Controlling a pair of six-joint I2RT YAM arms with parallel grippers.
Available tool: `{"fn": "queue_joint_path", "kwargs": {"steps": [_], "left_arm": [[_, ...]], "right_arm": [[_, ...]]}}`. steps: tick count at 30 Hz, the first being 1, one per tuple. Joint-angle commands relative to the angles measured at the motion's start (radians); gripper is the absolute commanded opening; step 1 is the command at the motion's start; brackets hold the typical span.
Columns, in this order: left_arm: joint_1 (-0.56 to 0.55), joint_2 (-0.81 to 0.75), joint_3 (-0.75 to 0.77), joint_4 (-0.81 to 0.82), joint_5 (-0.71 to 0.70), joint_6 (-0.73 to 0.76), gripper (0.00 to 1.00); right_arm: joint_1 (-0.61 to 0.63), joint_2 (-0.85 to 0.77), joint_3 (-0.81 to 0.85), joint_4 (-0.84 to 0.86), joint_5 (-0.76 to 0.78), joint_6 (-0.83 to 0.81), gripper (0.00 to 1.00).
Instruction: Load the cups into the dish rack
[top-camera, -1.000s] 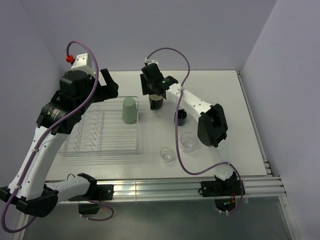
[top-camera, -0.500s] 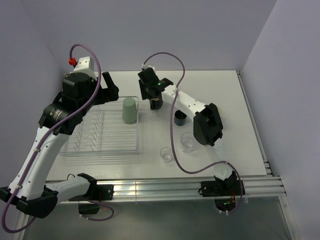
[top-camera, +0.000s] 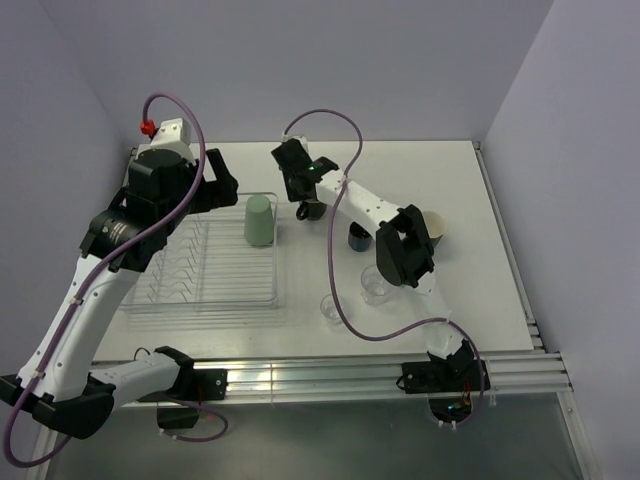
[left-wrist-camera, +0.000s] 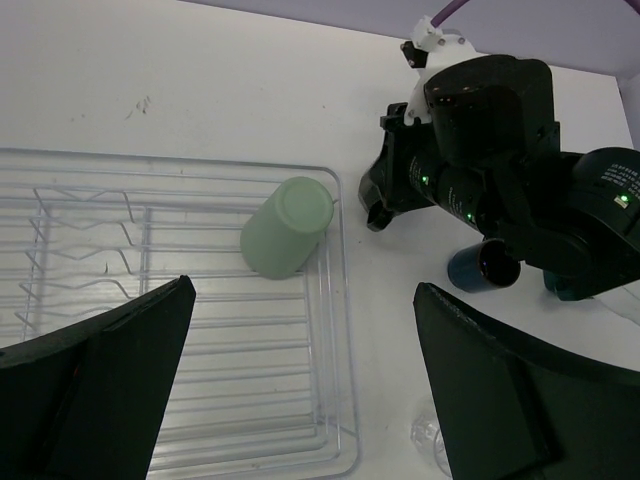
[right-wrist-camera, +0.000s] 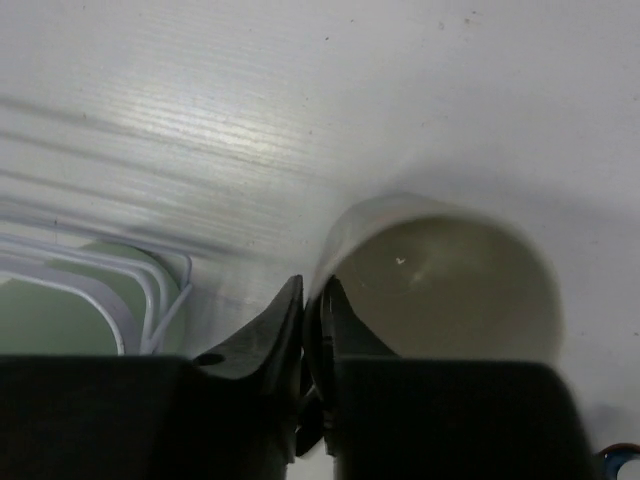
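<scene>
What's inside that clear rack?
One mint tumbler stands in the far right corner of the rack, apparently upside down. The other slots in view hold nothing. The left arm covers part of its left side.

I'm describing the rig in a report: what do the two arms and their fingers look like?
Both the left arm and right arm have white links with black joints. A purple cable loops along each; the left's meets a red connector. The fingers are black wedges. Green lights glow on the right wrist.
</scene>
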Motion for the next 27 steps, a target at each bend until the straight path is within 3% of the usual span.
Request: {"fn": "queue_joint_path", "kwargs": {"steps": [1,2,9,18,27], "left_arm": [[-0.001,-0.026,-0.015,0.039,-0.004,0.01,0.99],[-0.001,-0.026,-0.021,0.044,0.001,0.01,0.99],[-0.001,-0.029,-0.052,0.076,0.033,-0.011,0.99],[0.001,-0.033,-0.124,0.189,0.157,-0.065,0.99],[0.057,-0.079,-0.27,0.435,0.419,-0.189,0.99]], "right_arm": [[-0.002,-0.001,0.037,-0.018,0.012,0.003,0.05],[-0.005,-0.007,0.033,-0.018,0.01,0.005,0.0],[-0.022,-0.136,-0.028,0.008,-0.011,0.019,0.0],[-0.054,-0.456,-0.144,0.034,-0.02,0.066,0.0],[-0.123,-1.017,-0.713,0.386,-0.375,0.238,0.0]]}}
